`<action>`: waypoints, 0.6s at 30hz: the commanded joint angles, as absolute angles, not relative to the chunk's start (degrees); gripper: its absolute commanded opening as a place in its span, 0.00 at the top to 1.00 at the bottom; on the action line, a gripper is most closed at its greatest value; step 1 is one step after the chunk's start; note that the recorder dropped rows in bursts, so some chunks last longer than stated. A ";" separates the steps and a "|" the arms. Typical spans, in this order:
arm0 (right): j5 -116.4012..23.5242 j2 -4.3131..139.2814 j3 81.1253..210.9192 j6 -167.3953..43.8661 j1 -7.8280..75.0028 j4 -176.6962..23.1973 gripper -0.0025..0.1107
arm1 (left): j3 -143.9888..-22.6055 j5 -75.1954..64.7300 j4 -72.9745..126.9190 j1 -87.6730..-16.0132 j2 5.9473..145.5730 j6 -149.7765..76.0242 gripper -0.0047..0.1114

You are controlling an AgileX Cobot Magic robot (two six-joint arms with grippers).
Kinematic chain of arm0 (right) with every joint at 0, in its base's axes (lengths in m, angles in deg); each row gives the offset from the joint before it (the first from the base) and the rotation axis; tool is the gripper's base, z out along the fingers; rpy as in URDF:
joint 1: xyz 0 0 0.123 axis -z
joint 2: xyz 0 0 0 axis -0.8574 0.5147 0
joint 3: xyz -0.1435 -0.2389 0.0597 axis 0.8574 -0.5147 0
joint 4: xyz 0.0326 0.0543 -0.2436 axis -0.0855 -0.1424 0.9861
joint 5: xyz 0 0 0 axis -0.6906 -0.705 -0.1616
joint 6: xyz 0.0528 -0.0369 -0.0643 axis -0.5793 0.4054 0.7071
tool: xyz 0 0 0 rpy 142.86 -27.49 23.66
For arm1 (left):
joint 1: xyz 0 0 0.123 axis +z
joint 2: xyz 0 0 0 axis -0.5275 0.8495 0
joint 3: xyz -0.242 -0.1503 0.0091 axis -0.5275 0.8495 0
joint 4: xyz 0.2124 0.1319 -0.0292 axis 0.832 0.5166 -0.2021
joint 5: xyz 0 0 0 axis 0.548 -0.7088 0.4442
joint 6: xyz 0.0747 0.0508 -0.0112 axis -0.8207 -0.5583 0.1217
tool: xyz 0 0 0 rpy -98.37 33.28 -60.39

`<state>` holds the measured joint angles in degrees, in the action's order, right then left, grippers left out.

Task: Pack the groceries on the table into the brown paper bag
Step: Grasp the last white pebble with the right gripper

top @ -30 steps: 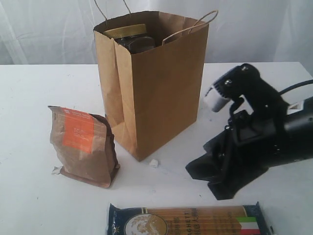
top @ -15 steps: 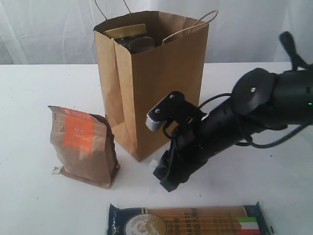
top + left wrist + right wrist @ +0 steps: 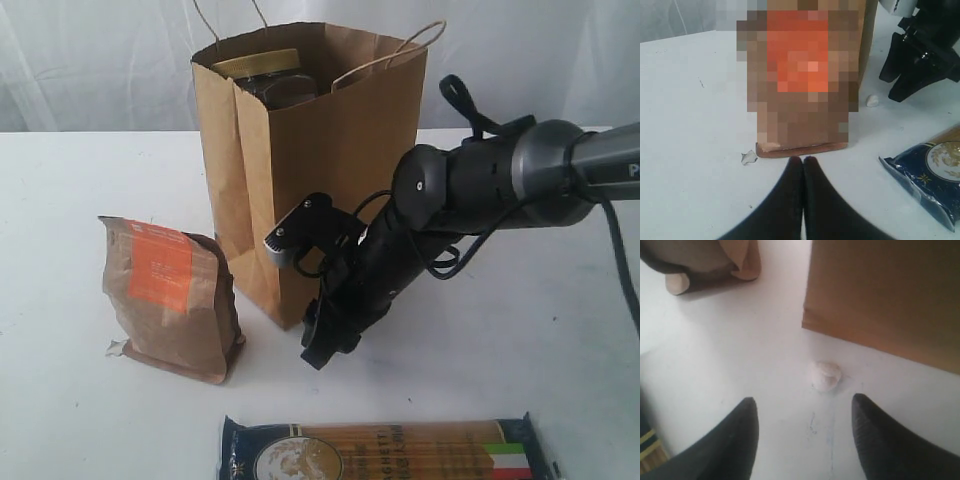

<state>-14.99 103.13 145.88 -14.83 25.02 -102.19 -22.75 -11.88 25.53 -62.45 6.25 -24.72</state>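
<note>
The brown paper bag (image 3: 320, 170) stands upright at the back of the table (image 3: 80, 180), with a gold-lidded jar (image 3: 262, 65) showing in its mouth. The kraft pouch with orange label (image 3: 170, 300) stands left of it, and the spaghetti pack (image 3: 390, 452) lies along the front edge. My right gripper (image 3: 320, 348) hangs open just above the table at the bag's front corner, nothing between its fingers (image 3: 740, 435). My left gripper (image 3: 803, 159) is shut and empty, close in front of the pouch's base (image 3: 800, 147); it does not show in the exterior view.
A small white pebble-like bit (image 3: 826, 375) lies on the table just beyond my right fingertips, beside the bag wall (image 3: 885, 295). A torn scrap (image 3: 748, 158) lies by the pouch's corner. White curtains hang behind the table.
My right arm has swung in from the right side of the table to the bag's front corner and lowered its open gripper toward the white bit. Bag, pouch and spaghetti pack have not moved.
</note>
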 commanded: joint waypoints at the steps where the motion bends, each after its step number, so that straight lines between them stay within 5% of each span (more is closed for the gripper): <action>1: -14.36 104.81 147.72 -16.43 24.77 -101.79 0.52 | -22.61 -11.93 25.24 -62.19 5.95 -24.72 0.96; 18: -15.79 110.63 150.30 -16.43 23.39 -101.79 0.55 | -22.61 -11.93 25.24 -62.19 5.95 -24.72 0.96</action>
